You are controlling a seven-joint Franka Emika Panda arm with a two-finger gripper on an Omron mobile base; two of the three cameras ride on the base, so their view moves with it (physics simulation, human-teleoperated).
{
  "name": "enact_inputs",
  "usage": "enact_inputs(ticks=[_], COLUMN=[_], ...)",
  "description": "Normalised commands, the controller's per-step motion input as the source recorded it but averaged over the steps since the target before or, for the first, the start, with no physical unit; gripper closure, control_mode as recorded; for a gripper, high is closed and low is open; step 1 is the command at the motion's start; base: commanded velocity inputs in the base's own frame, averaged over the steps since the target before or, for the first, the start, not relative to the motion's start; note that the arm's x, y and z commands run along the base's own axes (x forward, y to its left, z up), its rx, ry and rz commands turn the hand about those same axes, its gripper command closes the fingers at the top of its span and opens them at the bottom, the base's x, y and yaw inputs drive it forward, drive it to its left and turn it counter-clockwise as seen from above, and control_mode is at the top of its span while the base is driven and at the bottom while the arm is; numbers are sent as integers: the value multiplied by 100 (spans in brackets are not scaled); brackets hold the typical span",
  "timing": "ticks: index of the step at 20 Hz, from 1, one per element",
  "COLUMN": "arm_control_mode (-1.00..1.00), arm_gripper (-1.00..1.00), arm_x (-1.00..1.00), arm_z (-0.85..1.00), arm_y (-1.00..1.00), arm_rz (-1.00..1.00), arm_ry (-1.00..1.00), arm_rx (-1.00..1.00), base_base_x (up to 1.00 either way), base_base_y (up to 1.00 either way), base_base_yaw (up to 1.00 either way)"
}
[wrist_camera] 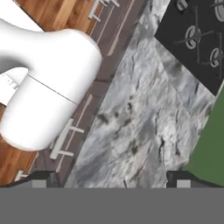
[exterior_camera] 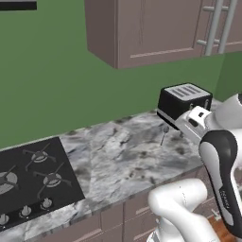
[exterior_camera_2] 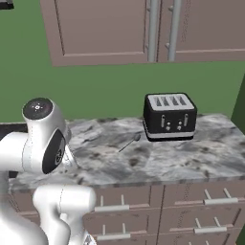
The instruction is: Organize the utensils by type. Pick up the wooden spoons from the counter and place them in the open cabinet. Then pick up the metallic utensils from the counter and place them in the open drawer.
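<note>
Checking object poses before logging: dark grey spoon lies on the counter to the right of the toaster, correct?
Not quite. In the right base view the dark grey spoon lies on the counter to the left of the toaster, not the right.

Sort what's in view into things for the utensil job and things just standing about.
For the job:
- dark grey round-headed utensil lying on the counter, left of the toaster
- marbled counter
- claw, jaws apart, nothing between them

Standing about:
- black toaster
- gas hob
- closed wall cabinets
- closed drawer fronts
</note>
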Motion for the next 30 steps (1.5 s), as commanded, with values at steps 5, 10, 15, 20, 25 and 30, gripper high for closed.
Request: enact_inputs(ticks=[5, 10, 15, 20, 25, 30], arm_control_mode=[-100, -100, -100, -100, -100, -100], arm_gripper=[-100, -100, -100, -100, -100, -100], arm_x=[27, 67, 79, 55, 59, 75], arm_z=[-23, -33, -28, -40, -35, -29], arm_y=[-57, -33, -11, -15, -17, -5], arm_rz=[-6, 0, 3, 16, 15, 8], arm_ry=[16, 13, 9, 0, 1, 5], arm_rx=[-9, -18, -12, 0, 0, 0], base_base_x=[0, 0, 0, 0, 0, 0], base_base_y=[0, 0, 0, 0, 0, 0], base_base_yaw=[0, 0, 0, 0, 0, 0])
